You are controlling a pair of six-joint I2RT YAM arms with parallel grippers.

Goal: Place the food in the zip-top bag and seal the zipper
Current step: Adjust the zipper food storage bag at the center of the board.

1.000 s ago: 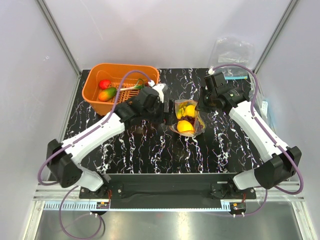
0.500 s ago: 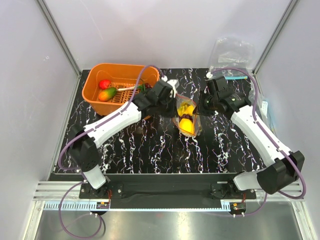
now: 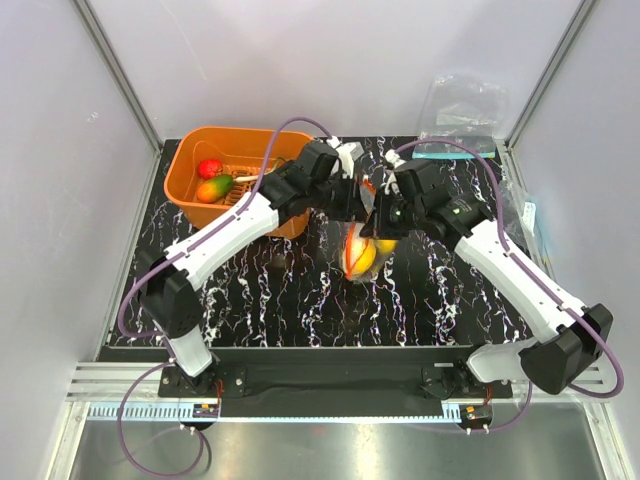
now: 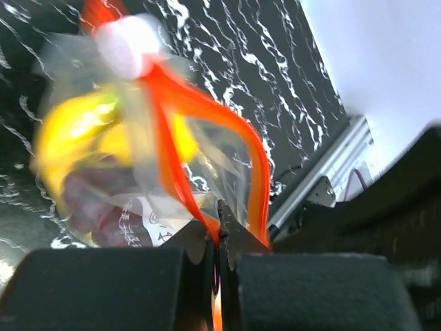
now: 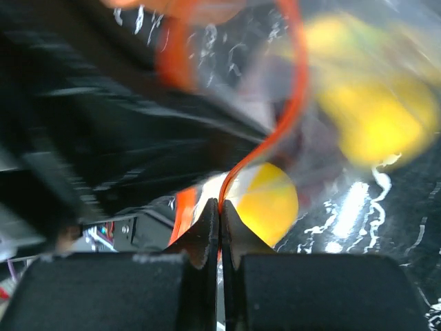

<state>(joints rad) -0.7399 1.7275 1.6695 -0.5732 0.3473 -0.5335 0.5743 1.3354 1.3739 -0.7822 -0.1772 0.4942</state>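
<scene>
Now the zip-top bag is hanging over the middle of the desk, carrying the food inside: yellow pieces and a purple cluster. Its zipper is bowing apart into two strands. The left fingers are pinching one end of that strip, and the right fingers are clamping another part. An orange basket is sitting at the far left.

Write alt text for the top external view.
The white left arm and right arm meet over a black marbled table, their shut jaws pinching the red-orange zipper of a clear zip-top bag of yellow toy fruit held between them. An orange basket with more toy fruit sits at the back left.
</scene>
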